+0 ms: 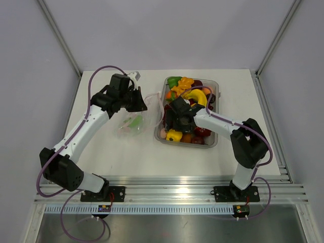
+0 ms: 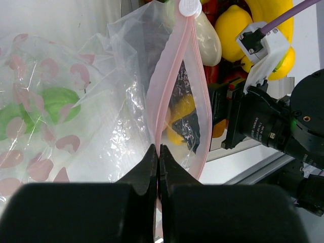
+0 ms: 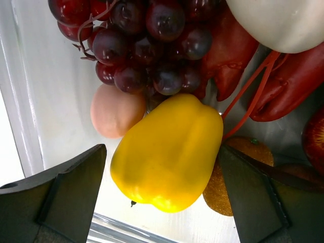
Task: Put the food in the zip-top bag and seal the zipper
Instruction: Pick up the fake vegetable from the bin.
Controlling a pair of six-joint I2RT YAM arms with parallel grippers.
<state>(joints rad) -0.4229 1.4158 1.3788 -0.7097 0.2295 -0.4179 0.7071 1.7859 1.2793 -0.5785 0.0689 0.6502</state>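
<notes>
The zip-top bag (image 1: 132, 123) lies on the table left of the tray, clear with pink prints, and a green food piece (image 2: 55, 98) shows inside it. My left gripper (image 2: 159, 149) is shut on the pink zipper (image 2: 167, 76) strip, and the bag mouth gapes open toward the tray. In the top view the left gripper (image 1: 137, 104) sits at the bag's upper edge. My right gripper (image 3: 162, 152) is open inside the tray, its fingers on either side of a yellow pepper (image 3: 169, 152). The right gripper (image 1: 174, 125) hangs just above that pepper (image 1: 173, 135).
The grey tray (image 1: 214, 143) holds more food: dark grapes (image 3: 147, 45), a pinkish egg-shaped piece (image 3: 114, 111), a red lobster (image 3: 238, 50), an orange (image 3: 243, 172), a banana (image 1: 197, 95). The tray's near wall (image 3: 121, 230) is close under the right fingers.
</notes>
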